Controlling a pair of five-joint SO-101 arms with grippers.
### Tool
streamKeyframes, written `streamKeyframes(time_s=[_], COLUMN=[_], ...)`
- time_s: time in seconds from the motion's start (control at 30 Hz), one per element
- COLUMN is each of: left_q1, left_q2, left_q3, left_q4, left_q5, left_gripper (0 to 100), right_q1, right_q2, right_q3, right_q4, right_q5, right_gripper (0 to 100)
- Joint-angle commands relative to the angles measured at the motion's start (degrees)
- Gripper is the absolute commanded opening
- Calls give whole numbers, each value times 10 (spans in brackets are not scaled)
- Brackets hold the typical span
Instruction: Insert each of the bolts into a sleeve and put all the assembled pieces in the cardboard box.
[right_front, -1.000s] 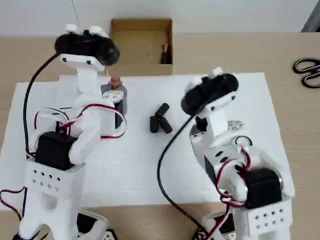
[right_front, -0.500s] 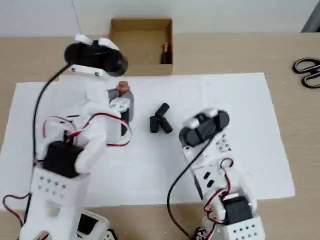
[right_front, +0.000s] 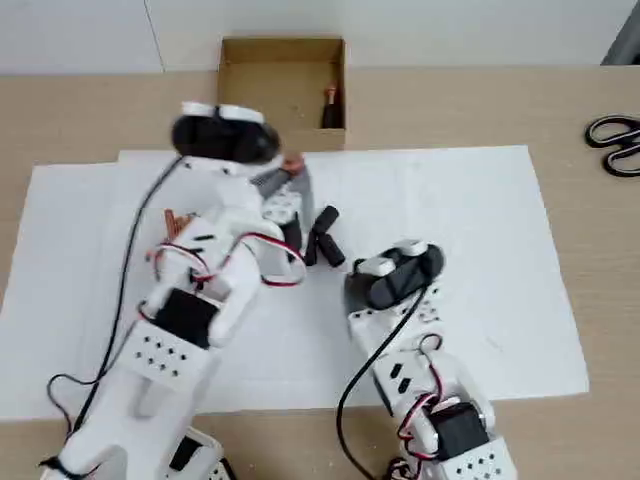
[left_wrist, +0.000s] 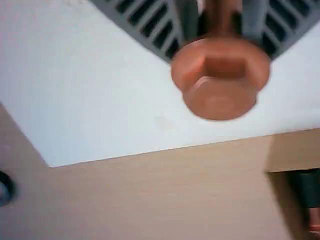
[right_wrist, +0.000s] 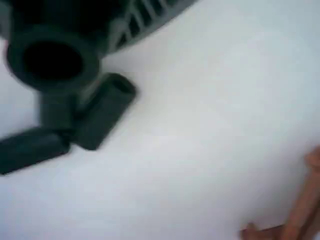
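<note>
A copper bolt (left_wrist: 220, 75) is clamped head-out in my left gripper (left_wrist: 220, 20), which is shut on its shank. In the high view this bolt (right_front: 291, 163) and the left gripper (right_front: 288, 185) hang over the white paper, just in front of the cardboard box (right_front: 232, 90). One assembled piece (right_front: 329, 105) lies in the box. My right gripper (right_wrist: 55, 45) is shut on a black sleeve (right_wrist: 52, 60), whose bore faces the camera. Three loose sleeves (right_wrist: 102, 112) lie just beyond it, and they show in the high view (right_front: 325, 235) between the two arms. The right arm (right_front: 395, 275) sits low.
Loose copper bolts (right_front: 178, 222) lie on the paper (right_front: 480, 230) beside the left arm, and they show in the right wrist view (right_wrist: 300, 210). Scissors (right_front: 615, 140) rest at the table's far right. The paper's right half is free.
The left arm has swung right with its bolt, toward the loose sleeves. The right arm has dropped from upright to a low pose and moved left toward the same sleeves.
</note>
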Motion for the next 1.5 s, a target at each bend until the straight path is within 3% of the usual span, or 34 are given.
streamKeyframes(time_s=[0.0,0.23,0.63,1.47], left_q1=[30,59,68,101], left_q2=[-15,-15,-16,-16], left_q3=[35,69,-29,-8], left_q4=[-84,-102,55,58], left_q5=[4,5,42,43], left_gripper=[6,6,6,6], right_q1=[-38,-44,-44,-43], right_q2=[0,0,0,0], right_q3=[-12,0,5,5], right_q4=[-4,-29,-30,-31], right_q5=[-7,-7,-5,-5], right_gripper=[4,4,4,4])
